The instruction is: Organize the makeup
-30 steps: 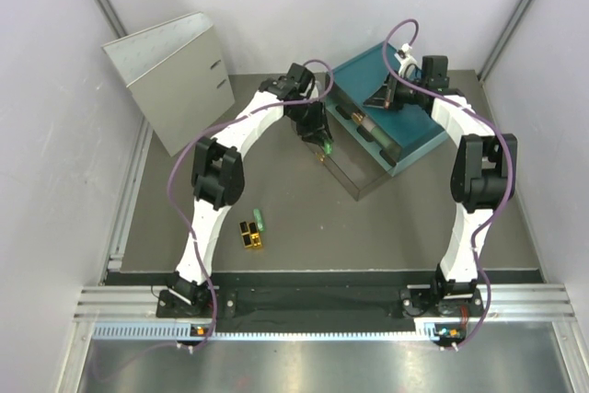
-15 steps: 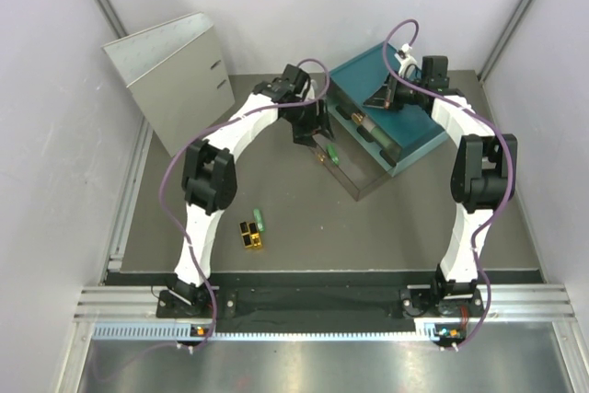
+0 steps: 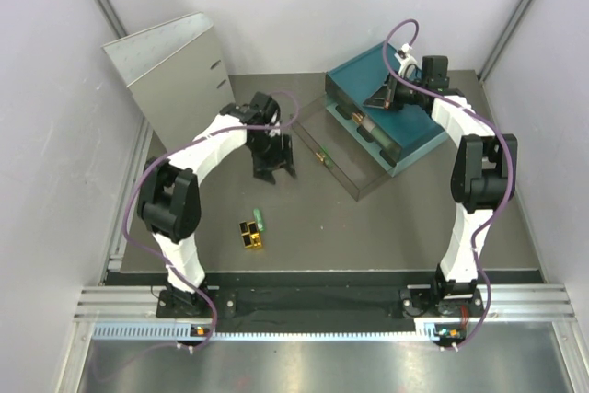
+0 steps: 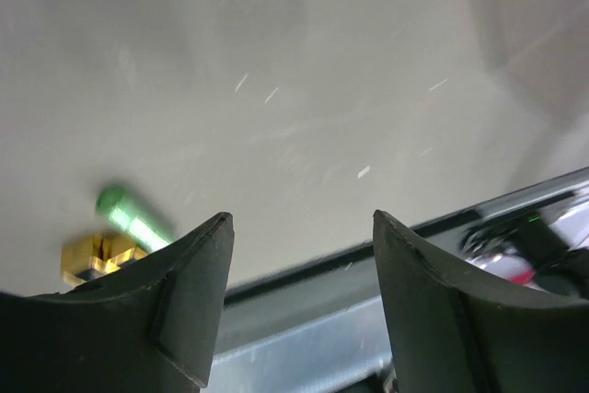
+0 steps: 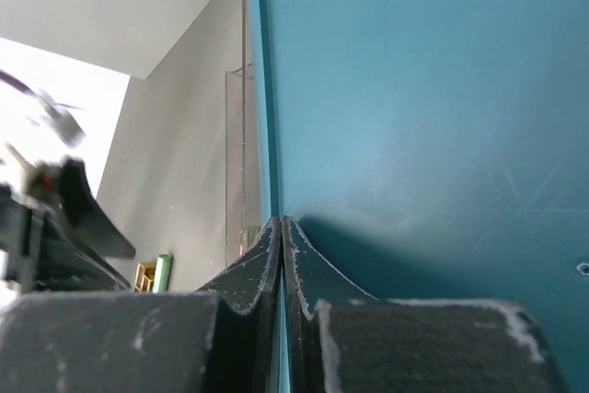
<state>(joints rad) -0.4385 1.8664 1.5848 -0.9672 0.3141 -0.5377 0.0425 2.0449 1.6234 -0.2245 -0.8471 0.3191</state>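
A green tube (image 3: 259,219) and a gold-and-black block (image 3: 249,235) lie side by side on the dark table, near the front left. Both also show in the left wrist view, the tube (image 4: 129,213) and the block (image 4: 97,255), blurred. My left gripper (image 3: 273,161) is open and empty above the bare table, left of the clear plastic box (image 3: 354,158); in its own view the gripper (image 4: 302,220) holds nothing. A small greenish item (image 3: 320,156) lies in the clear box. My right gripper (image 3: 386,97) is shut, its tips (image 5: 281,221) at the teal drawer box's (image 5: 414,89) edge.
A grey ring binder (image 3: 170,75) stands at the back left. The teal drawer box (image 3: 405,126) sits at the back right, with the clear box against its front side. The table's metal front rail (image 3: 322,301) runs along the near edge.
My left gripper has pulled back from over the clear box to the left and nearer. The green tube it carried is no longer at its tips; a small item stays in the box. Right arm still.
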